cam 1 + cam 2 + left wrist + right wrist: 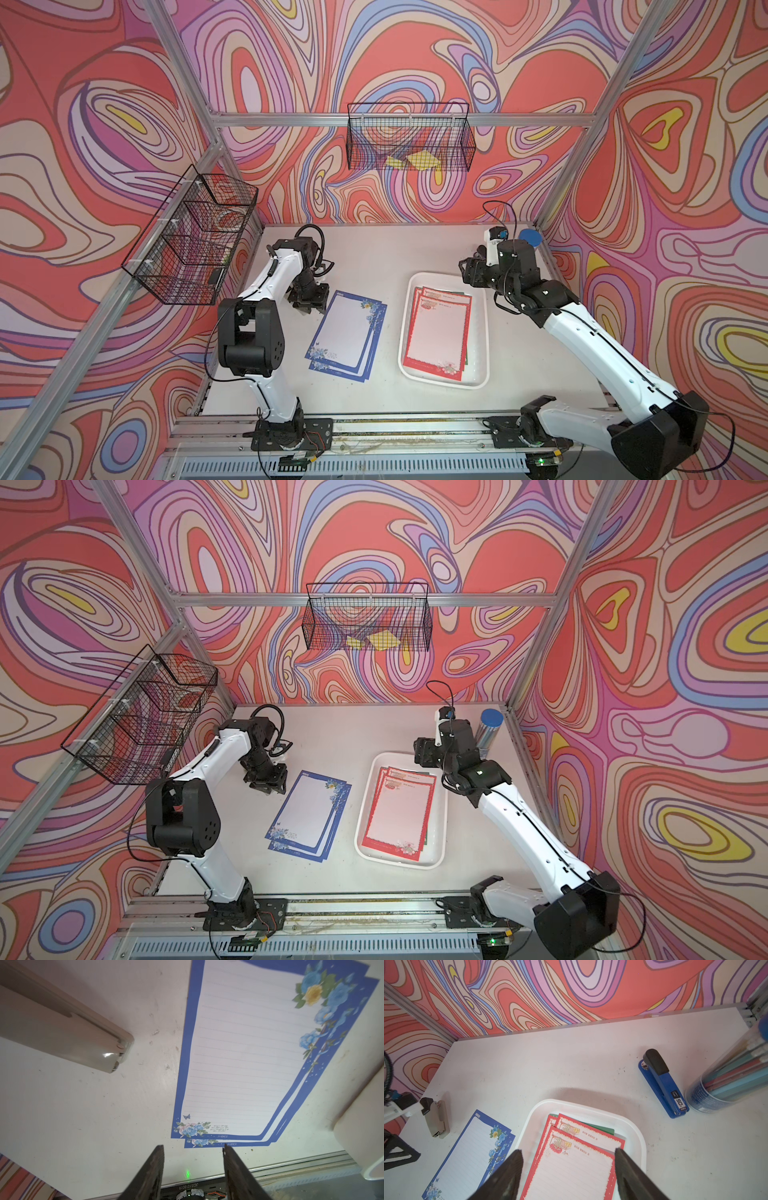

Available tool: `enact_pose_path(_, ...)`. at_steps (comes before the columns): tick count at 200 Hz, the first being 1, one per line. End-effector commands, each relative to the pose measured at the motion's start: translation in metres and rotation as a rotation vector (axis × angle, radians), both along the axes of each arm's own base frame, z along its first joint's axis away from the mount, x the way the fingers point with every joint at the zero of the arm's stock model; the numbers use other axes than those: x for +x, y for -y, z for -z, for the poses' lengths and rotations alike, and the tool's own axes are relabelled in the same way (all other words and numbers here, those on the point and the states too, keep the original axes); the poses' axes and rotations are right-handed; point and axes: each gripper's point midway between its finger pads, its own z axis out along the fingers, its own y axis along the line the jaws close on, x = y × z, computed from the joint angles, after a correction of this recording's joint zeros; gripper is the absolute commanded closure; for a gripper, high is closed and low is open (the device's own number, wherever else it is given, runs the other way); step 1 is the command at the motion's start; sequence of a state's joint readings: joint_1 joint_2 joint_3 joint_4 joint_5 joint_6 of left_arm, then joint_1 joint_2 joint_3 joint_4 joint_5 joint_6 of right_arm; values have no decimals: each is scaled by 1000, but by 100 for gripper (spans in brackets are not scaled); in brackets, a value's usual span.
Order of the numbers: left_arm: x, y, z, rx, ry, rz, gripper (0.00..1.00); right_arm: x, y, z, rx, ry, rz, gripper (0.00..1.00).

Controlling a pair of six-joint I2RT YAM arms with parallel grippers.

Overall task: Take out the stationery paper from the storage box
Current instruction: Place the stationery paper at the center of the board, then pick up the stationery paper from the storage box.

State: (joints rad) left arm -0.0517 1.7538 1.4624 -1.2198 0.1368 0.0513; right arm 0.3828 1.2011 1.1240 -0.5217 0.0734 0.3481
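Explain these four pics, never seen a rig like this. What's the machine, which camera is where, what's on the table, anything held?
It is a two-armed robot: a left arm and a right arm bolted at the near edge of the table, each ending in a two-finger gripper. Both top views come from one camera pair overhead and show most of the scene. The wrist views look out past each arm's own fingers. On the table lie fanned blue-bordered letter sheets and a white tray holding red-bordered sheets over a green sheet. Also a blue stapler, a beige stapler and a clear tube of pencils. Two wire baskets hang on the walls. The left gripper, by the blue sheets, and the right gripper, above the tray, are open and hold nothing.
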Motion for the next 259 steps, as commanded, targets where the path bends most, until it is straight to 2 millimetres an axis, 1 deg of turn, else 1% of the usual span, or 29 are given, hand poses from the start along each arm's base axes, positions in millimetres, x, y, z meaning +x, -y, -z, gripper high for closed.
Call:
enact_pose_path(1,18,0,-48,-8,213,21,49,-3,8,15,-13,-92,61,27)
enact_pose_path(18,36,6,-79,-43,408,35,49,-6,10,30,-34,-148,74,28)
enact_pose_path(31,47,16,-105,-99,564,56,48,-8,12,40,-45,-180,89,29)
enact_pose_path(45,52,31,-132,-174,710,92,46,-10,15,48,-53,-207,106,29)
enact_pose_path(59,47,57,-155,-257,830,195,45,-13,20,58,-62,-234,137,29)
enact_pose_path(69,38,82,-168,-311,895,297,40,-15,23,65,-68,-251,159,29)
enact_pose_path(80,25,111,-175,-362,946,421,35,-17,25,73,-74,-269,169,29)
enact_pose_path(88,16,131,-176,-397,964,488,31,-18,25,79,-76,-286,172,29)
enact_pose_path(98,7,153,-176,-443,965,553,31,-19,24,87,-79,-311,170,30)
enact_pose_path(111,-1,176,-170,-503,937,586,31,-19,21,97,-83,-342,157,31)
enact_pose_path(126,1,193,-155,-549,886,547,31,-18,16,106,-94,-364,120,36)
enact_pose_path(140,6,203,-132,-578,799,473,31,-11,11,113,-121,-363,78,41)
enact_pose_path(148,5,210,-117,-592,739,457,31,-8,10,117,-137,-365,67,44)
enact_pose_path(157,2,219,-100,-588,668,451,31,-4,9,123,-156,-375,55,44)
enact_pose_path(177,-5,230,-63,-509,512,460,32,2,8,140,-194,-415,46,44)
enact_pose_path(199,-7,231,-34,-426,378,451,34,7,8,158,-220,-449,45,43)
enact_pose_path(219,-9,233,-20,-418,308,429,35,10,7,170,-232,-474,46,43)
enact_pose_path(243,-17,246,-18,-503,256,436,36,13,8,178,-247,-493,58,37)
enact_pose_path(259,-19,249,-17,-524,239,433,36,14,8,183,-258,-506,58,33)
